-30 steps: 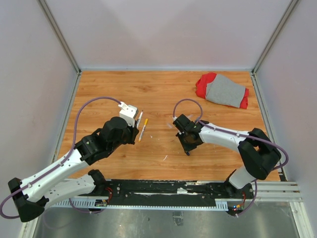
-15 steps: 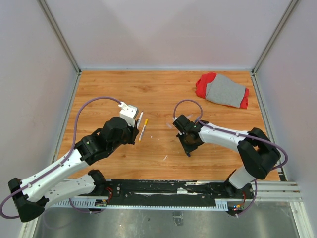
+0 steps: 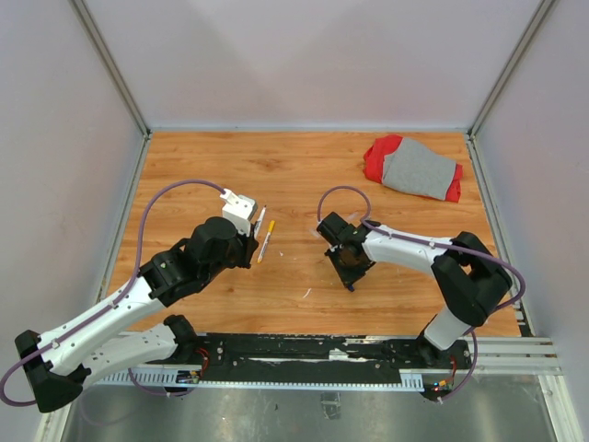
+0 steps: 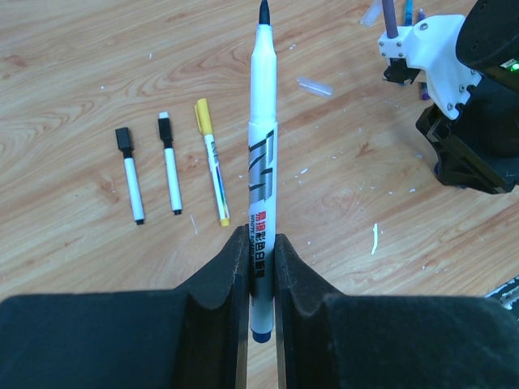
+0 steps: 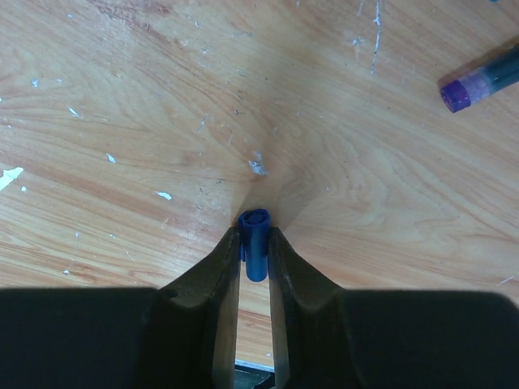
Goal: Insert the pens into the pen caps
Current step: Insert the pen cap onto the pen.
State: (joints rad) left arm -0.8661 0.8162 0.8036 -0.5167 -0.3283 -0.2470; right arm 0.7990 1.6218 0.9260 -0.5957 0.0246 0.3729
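Left gripper (image 4: pixel 260 243) clamps a bare-tipped pen (image 4: pixel 261 162) pointing forward; right gripper (image 5: pixel 254 235) pinches a blue cap (image 5: pixel 256 253) at its fingertips. Pen and cap sit well apart, not yet joined; three more pens (image 4: pixel 169 174) lie on the bench (image 4: pixel 81 65) beneath and just right of the left gripper.

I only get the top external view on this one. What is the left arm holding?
Observer: The left gripper is shut on a white pen near its blue end, bare black tip pointing away.
Operator: And the right?
Observer: Between the fingers of the right gripper sits a small blue cap.
Operator: Anything loose nearby?
Observer: Three small pens lie side by side on the table, two black-ended, one yellow-ended.
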